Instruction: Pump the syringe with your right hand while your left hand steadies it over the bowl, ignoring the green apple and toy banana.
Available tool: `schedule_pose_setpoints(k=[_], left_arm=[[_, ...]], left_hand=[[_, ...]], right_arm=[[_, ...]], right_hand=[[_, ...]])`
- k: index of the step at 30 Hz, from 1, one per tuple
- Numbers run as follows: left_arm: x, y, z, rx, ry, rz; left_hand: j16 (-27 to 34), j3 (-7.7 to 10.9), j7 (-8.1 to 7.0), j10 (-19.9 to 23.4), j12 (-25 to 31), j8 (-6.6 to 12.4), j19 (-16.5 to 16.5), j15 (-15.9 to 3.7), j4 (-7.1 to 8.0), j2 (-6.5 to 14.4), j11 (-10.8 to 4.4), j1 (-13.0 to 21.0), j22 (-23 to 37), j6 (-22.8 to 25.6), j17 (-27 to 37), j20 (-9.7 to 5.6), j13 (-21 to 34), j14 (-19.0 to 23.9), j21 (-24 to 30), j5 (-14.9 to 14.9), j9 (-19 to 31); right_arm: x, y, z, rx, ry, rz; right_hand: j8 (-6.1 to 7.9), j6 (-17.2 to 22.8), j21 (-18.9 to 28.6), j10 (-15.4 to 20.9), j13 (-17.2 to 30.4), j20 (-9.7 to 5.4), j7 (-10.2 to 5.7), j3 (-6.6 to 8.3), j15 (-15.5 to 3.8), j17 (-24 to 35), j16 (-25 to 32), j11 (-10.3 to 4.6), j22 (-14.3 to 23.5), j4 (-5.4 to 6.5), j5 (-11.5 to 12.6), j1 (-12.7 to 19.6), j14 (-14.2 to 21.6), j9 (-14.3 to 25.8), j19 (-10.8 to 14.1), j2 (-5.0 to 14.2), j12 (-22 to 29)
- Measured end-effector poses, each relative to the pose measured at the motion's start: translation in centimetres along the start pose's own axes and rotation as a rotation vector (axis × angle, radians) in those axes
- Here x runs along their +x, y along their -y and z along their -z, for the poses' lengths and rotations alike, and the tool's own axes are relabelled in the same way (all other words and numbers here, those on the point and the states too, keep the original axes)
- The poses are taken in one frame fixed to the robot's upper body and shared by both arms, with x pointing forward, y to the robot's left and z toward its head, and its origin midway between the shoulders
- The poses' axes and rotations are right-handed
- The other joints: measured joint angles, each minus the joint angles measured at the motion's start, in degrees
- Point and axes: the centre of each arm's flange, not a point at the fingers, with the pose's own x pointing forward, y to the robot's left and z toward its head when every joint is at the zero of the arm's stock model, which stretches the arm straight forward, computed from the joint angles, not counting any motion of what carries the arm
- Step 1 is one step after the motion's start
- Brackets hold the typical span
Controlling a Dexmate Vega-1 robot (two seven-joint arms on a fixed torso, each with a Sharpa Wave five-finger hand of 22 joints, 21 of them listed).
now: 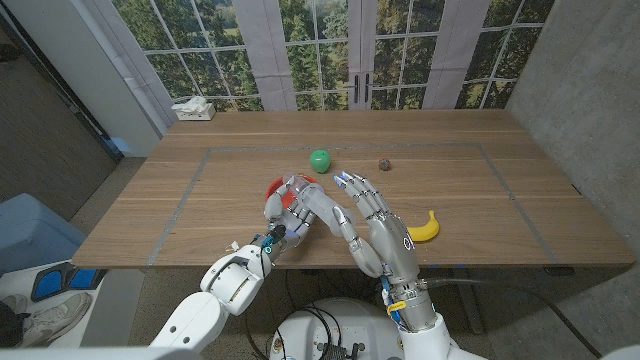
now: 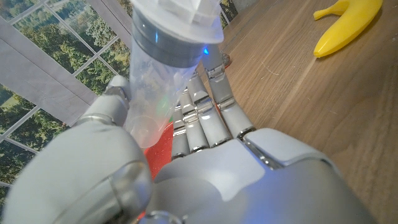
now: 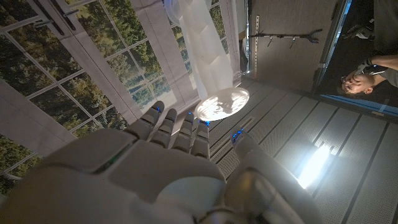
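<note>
Left hand [image 1: 288, 218] fingers gripped the syringe [image 2: 163, 74] above the red bowl [image 1: 274, 193], right hand [image 1: 372, 222] fingers spread empty at 3 o'clock; careless plunger push could tilt it off-bowl.

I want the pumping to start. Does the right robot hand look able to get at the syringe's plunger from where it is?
Probably yes. The left robot hand grips the syringe by its barrel, leaving the plunger end bare. The right robot hand stands open just beside it, with nothing between them.
</note>
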Motion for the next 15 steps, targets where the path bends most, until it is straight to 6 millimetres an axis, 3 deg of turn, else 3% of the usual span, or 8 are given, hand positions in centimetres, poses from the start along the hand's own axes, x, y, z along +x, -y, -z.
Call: schedule_pose_setpoints(k=[9,15], left_arm=[[0.3,-0.1,0.4,-0.007,-0.003,-0.001],[0.4,-0.2,0.6,-0.013,-0.004,-0.005]], left_hand=[[-0.5,0.00,0.05,0.0,0.0,0.89,-0.2,-0.77,0.00,0.1,-0.02,-0.1,0.2,-0.9,-0.2,-0.05,-0.3,-0.9,-0.4,0.0,0.7],[-0.5,0.00,-0.04,-0.5,0.0,1.15,-0.4,-0.55,0.00,0.1,-0.54,-0.1,0.1,-1.2,-0.2,-0.02,-0.3,-1.8,-0.5,0.0,0.9]], right_arm=[[0.3,-0.9,-0.3,-0.047,-0.038,-0.016],[0.3,-1.2,0.3,-0.090,-0.060,-0.044]], right_hand=[[0.00,-1.2,-0.9,-1.3,-0.3,0.08,0.00,0.22,0.16,-0.6,-0.8,0.00,0.0,-0.71,0.0,1.4,-1.5,0.0,-0.4,0.23,0.0],[0.00,-1.5,-1.3,-1.8,-0.3,0.19,0.31,-0.10,0.18,-0.5,-0.9,0.33,0.0,-0.39,0.0,1.4,-1.9,0.0,-1.3,0.23,0.0]])
